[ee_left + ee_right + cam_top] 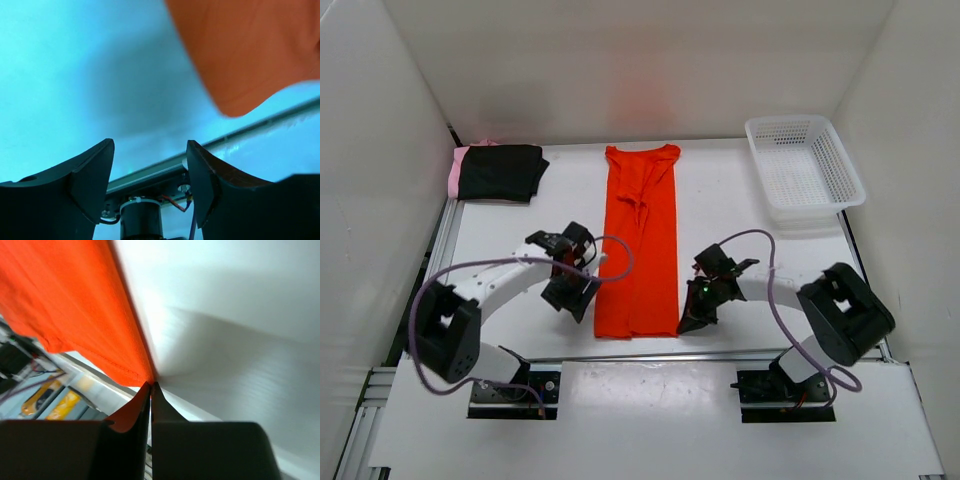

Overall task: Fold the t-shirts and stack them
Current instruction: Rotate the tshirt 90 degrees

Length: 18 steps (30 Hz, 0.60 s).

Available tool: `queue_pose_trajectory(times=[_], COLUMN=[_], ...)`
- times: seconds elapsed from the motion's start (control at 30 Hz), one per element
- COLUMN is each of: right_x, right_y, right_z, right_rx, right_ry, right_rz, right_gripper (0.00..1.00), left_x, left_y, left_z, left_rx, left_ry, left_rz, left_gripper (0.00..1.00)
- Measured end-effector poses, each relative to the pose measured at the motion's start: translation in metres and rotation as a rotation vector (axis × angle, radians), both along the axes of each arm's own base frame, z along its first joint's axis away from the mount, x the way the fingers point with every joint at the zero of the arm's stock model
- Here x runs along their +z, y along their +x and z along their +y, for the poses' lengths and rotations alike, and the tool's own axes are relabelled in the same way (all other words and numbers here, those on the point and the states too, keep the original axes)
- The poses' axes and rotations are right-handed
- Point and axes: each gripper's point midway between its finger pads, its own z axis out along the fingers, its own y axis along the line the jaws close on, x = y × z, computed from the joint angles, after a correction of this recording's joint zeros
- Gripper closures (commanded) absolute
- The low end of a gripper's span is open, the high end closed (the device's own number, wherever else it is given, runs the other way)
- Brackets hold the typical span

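Orange-red t-shirt (pixel 640 240): lies flat in the middle of the worktop (pixel 740 210) as a long, narrow strip. Its collar end points to the far side and its hem end lies near the front edge.
Near end of the strip: the left corner lies loose on the surface. The right corner runs into the tips of the right hand.
Left hand (pixel 582 303): just beside the strip's near left corner, and the top view does not show whether it touches the cloth. In the left wrist view the left hand (pixel 150 172) has its two fingers (pixel 92 175) spread apart with nothing between them. The shirt's corner (pixel 250 50) lies ahead of them and off to the right, clear of the tips.
Right hand (pixel 688 322): at the strip's near right corner, low over the worktop. In the right wrist view the right hand (pixel 150 386) has its fingers pressed together, pinching the hemmed edge of the orange-red t-shirt (pixel 65 300).
Black t-shirt (pixel 502 172): folded, in the far left corner of the worktop, well apart from both hands.
Pink t-shirt (pixel 459 172): under the black one, with only a strip showing along the left side.
Basket (pixel 804 165): white mesh, in the far right corner, and no cloth shows inside it.
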Motion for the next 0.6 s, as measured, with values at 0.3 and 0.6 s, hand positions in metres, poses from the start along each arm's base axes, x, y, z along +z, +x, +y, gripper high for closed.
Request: queue_pose_trajectory(times=[0.3, 0.6], right_x=[0.012, 0.014], right_y=[-0.008, -0.004], right_z=[-0.040, -0.043], right_rx=[0.006, 0.016], right_ry=[-0.014, -0.010], right_rz=[-0.066, -0.091], right_gripper=[0.59, 0.58], left_x=[0.104, 0.036], left_y=[0.032, -0.008], left_z=[-0.035, -0.081], left_rx=[-0.070, -0.212], left_ry=[-0.232, -0.324], left_rz=[-0.456, -0.152], left_gripper=[0.00, 0.14])
